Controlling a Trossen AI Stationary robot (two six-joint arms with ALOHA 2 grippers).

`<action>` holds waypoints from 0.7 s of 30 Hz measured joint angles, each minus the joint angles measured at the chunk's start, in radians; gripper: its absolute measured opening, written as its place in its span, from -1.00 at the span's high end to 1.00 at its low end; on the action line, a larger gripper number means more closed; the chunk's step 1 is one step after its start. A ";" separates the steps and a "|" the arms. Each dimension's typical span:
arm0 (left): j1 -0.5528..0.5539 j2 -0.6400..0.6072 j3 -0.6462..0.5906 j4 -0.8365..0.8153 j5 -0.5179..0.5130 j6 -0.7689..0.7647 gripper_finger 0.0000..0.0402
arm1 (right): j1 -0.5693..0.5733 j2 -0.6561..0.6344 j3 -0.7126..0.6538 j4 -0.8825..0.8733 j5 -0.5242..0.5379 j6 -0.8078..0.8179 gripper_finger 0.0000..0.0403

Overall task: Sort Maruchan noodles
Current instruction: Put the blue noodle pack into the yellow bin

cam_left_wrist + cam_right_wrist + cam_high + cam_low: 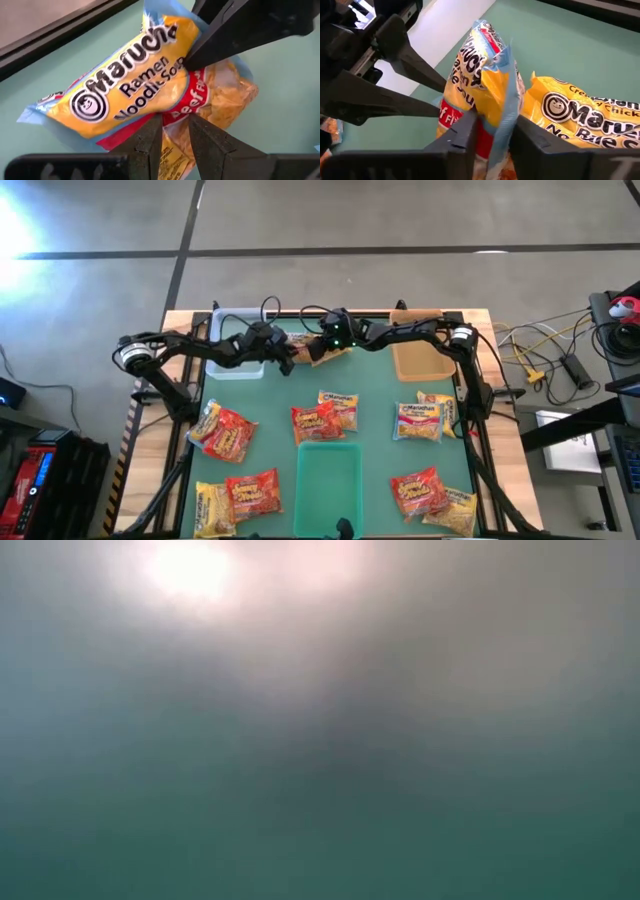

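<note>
Maruchan noodles lie scattered over the green table (pixel 380 460), and one yellow beef packet (pixel 145 85) sits up at about twelve o'clock between the clear tray (pixel 238 350) and the brown tray (pixel 420 358), where both arms meet over it. Left gripper (pixel 175 131) has its jaws narrow, pinching one edge of that packet, while the right gripper (pixel 492 131) has closed on the opposite crimped edge beside a second yellow packet (pixel 585 120). For a clean handover I judge one side should let go only once the other grip is firm, then lift slowly so the crinkly film does not slip or drag its neighbour
</note>
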 joint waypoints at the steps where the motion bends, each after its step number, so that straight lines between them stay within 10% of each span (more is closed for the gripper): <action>1: 0.000 0.000 0.002 0.001 0.000 0.000 0.60 | 0.000 0.000 0.000 -0.001 0.000 -0.001 0.66; 21: -0.002 -0.240 0.005 -0.147 0.086 0.008 0.60 | -0.027 -0.057 -0.001 -0.034 -0.011 -0.099 0.96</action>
